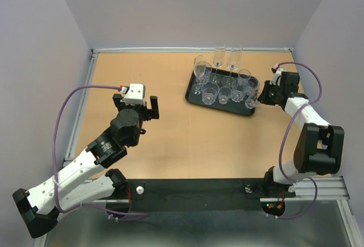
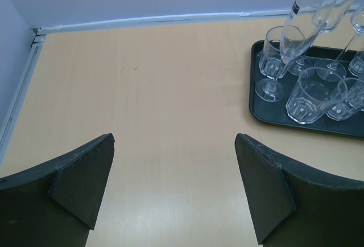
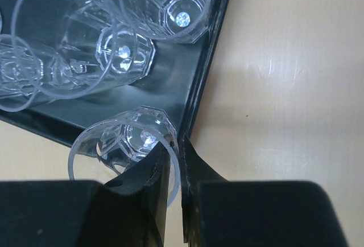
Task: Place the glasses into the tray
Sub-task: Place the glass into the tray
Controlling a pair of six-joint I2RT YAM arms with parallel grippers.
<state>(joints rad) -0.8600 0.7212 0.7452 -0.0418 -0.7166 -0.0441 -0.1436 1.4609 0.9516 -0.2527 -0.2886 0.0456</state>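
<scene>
A tumbler is pinched by its wall in the right gripper at the tray's 4 o'clock corner; the left gripper is spread wide.

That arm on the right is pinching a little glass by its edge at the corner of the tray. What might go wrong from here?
1. The right gripper pinches only the thin wall of the small tumbler, so the glass may slip or swing.
2. The tumbler is right at the corner rim of the tray; let go there, it might catch the raised rim and tip out.
3. The neighbouring glasses stand very close, so a nudge might topple one.
</scene>
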